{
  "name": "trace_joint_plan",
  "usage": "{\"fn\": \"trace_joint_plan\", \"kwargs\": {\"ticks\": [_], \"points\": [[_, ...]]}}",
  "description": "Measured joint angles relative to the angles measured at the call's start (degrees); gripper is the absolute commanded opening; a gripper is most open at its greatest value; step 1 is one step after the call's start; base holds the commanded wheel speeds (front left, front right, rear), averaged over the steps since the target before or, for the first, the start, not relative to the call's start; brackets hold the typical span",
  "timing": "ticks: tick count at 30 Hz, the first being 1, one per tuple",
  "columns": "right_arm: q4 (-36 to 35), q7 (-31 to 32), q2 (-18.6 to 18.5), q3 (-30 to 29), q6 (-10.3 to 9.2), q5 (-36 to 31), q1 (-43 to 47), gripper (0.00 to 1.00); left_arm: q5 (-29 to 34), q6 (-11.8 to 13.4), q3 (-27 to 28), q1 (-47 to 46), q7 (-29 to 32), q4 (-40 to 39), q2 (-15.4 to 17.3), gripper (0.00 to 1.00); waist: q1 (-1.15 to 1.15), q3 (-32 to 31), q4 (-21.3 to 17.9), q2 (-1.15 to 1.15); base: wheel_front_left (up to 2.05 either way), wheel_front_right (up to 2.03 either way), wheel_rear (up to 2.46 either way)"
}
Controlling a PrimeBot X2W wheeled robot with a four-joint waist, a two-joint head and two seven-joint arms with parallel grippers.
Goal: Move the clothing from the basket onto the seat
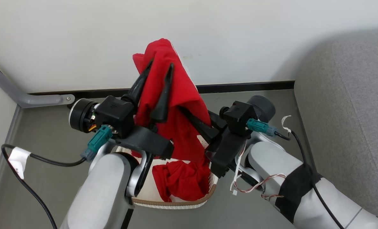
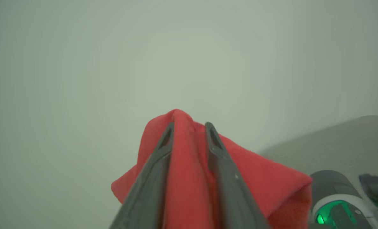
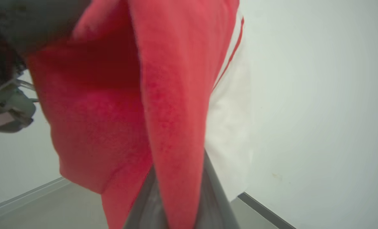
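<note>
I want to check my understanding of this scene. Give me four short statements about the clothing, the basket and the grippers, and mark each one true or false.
1. A red garment hangs over the fingers of the left gripper, above the basket. True.
2. The basket holds nothing. False: more red clothing lies bunched in it.
3. The right gripper is shut on a fold of the red garment. True.
4. The red garment rests on the grey sofa. False: it hangs in the air between the grippers, and the grey sofa stands to their right.
</note>
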Motion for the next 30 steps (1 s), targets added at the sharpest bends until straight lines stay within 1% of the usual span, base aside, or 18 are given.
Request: {"fn": "trace_joint_plan", "kwargs": {"ticks": [10, 20, 30], "points": [[0.2, -1.0, 0.1, -0.2, 0.00, 0.8, 0.3, 0.00, 0.0, 0.0, 0.2, 0.1, -0.3, 0.4, 0.2, 1.00, 0.00, 0.1, -0.6, 0.00, 0.00, 0.00, 0.00], [0.5, -1.6, 0.2, -1.7, 0.00, 3.0, 0.7, 0.00, -0.3, 0.1, 0.9, 0.1, -0.7, 1.7, 0.8, 1.00, 0.00, 0.2, -1.2, 0.00, 0.00, 0.00, 0.00], [0.9, -2.0, 0.2, -1.8, 0.00, 3.2, 1.4, 0.00, -0.3, 0.6, 1.4, 0.5, -1.1, 1.9, 1.4, 1.00, 0.00, 0.3, -3.0, 0.00, 0.00, 0.00, 0.00]]}}
